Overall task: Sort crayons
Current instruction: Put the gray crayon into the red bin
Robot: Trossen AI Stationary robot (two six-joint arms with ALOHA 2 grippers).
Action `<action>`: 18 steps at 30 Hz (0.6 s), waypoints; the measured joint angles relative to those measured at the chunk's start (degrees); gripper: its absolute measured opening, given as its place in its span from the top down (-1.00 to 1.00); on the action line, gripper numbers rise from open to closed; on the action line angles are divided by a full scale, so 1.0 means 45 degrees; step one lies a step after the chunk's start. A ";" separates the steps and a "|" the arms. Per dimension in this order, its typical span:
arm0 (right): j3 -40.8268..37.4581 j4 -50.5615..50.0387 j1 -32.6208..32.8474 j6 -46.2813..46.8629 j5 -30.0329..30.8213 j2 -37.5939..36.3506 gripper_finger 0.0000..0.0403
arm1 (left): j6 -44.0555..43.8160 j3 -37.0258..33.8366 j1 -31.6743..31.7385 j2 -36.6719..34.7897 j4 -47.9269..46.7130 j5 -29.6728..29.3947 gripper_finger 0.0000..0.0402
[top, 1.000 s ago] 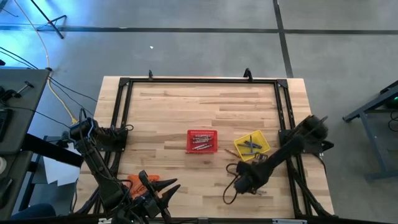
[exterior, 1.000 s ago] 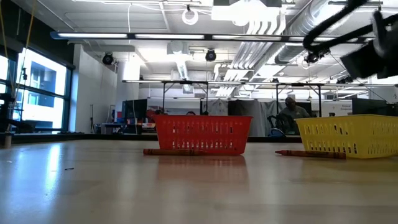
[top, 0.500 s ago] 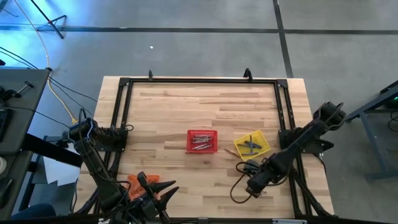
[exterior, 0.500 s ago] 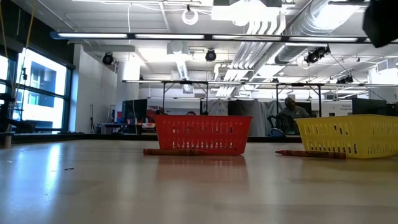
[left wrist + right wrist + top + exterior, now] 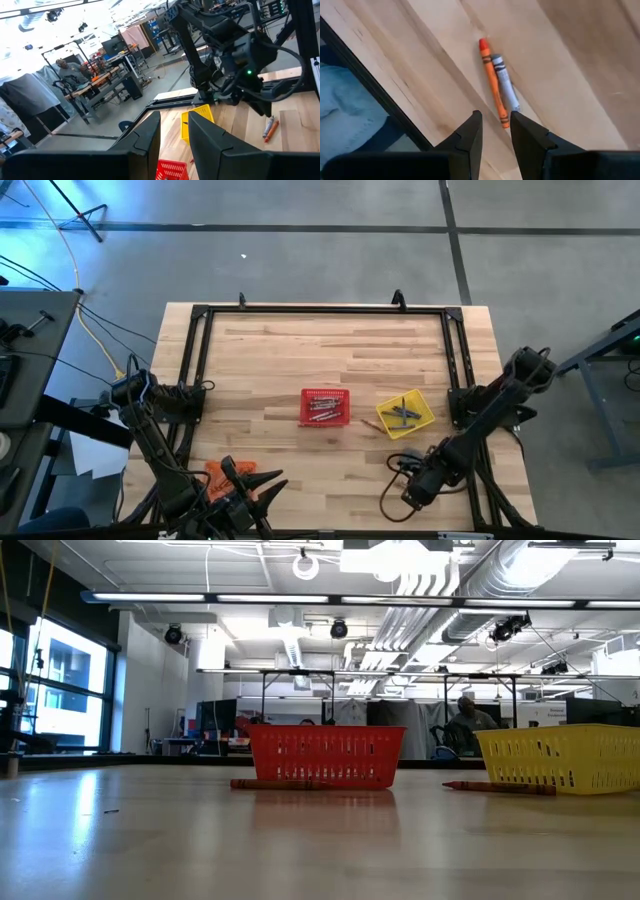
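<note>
An orange crayon (image 5: 492,82) and a grey crayon (image 5: 506,82) lie side by side on the wooden table; they also show in the left wrist view (image 5: 270,128). My right gripper (image 5: 495,117) hovers above them near the table's near right corner (image 5: 412,494), narrowly open and empty. A red basket (image 5: 324,406) and a yellow basket (image 5: 405,414) each hold several crayons. One crayon (image 5: 285,783) lies in front of the red basket, another red crayon (image 5: 498,787) by the yellow one. My left gripper (image 5: 250,480) waits at the near left, narrowly open and empty.
A black frame rail (image 5: 455,370) runs around the table and passes close to my right gripper (image 5: 375,85). Bare wood lies between the baskets and the near edge. A person sits at a desk in the room beyond (image 5: 465,720).
My right gripper has moved from beside the yellow basket toward the table's near right corner, and has left the low view. The baskets and crayons have stayed where they were.
</note>
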 joint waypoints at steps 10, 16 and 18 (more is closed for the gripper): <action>0.0001 0.0219 0.0335 -0.0049 -0.0493 0.1160 0.53 | -0.0046 0.0003 0.0000 0.0000 -0.0009 0.0000 0.57; 0.0006 0.0101 0.0335 -0.0189 -0.0222 0.1222 0.53 | -0.0061 0.0003 0.0000 0.0000 -0.0009 0.0000 0.57; 0.0006 0.0017 0.0335 -0.0190 -0.0148 0.1222 0.53 | -0.0061 0.0003 0.0000 0.0000 -0.0009 0.0000 0.57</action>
